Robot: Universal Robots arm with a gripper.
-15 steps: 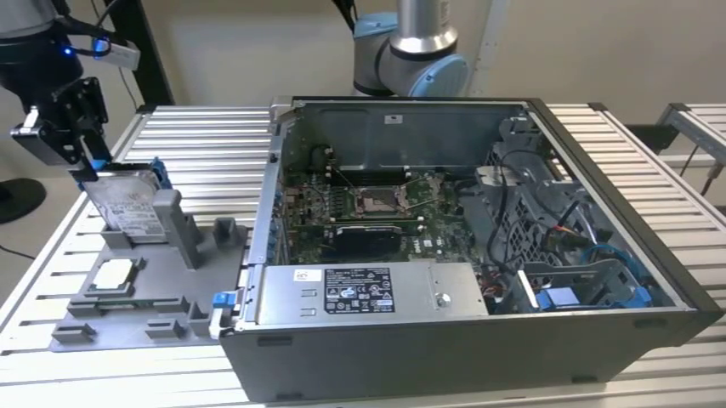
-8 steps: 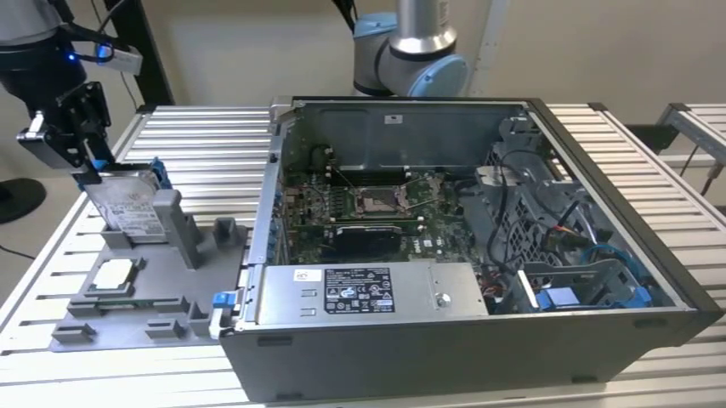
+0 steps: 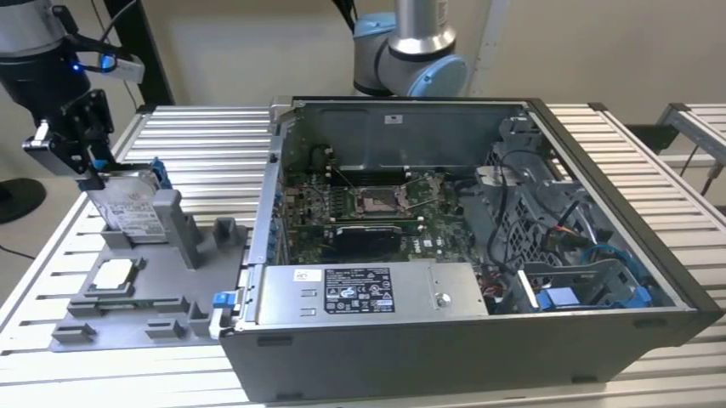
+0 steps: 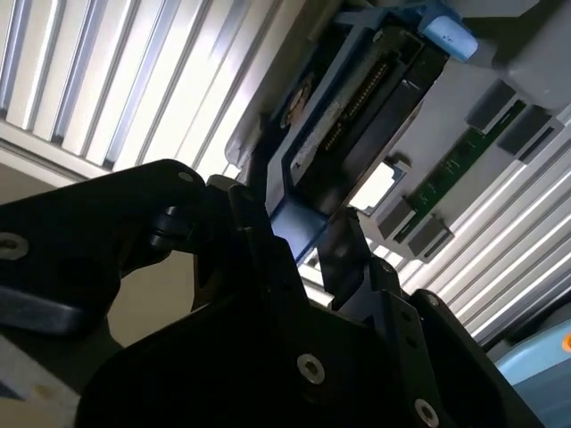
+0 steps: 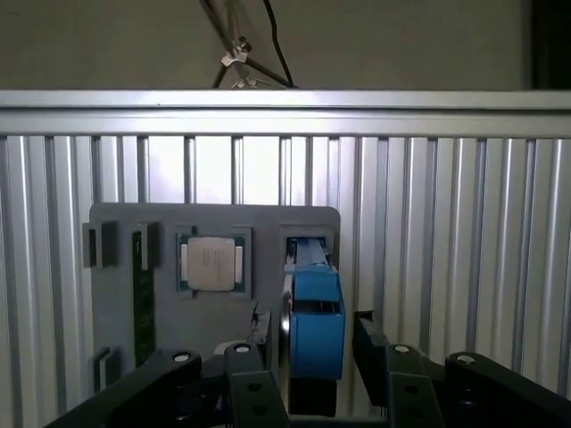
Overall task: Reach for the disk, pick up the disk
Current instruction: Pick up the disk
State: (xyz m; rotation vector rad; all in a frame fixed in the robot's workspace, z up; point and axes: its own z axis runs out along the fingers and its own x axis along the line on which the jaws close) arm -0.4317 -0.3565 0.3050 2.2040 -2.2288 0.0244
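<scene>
The black 2-fingered hand point(image 5: 310, 325) is open and holds nothing, its fingers point(image 5: 259, 332) straddling the upright silver-grey metal disk point(image 5: 314, 294) with blue plastic rails, which stands slotted in a flat grey fixture plate point(image 5: 214, 218) under the hand; beside it lies a small square silver-topped chip point(image 5: 211, 265), then the ribbed aluminium worktop point(image 5: 446, 232)
</scene>
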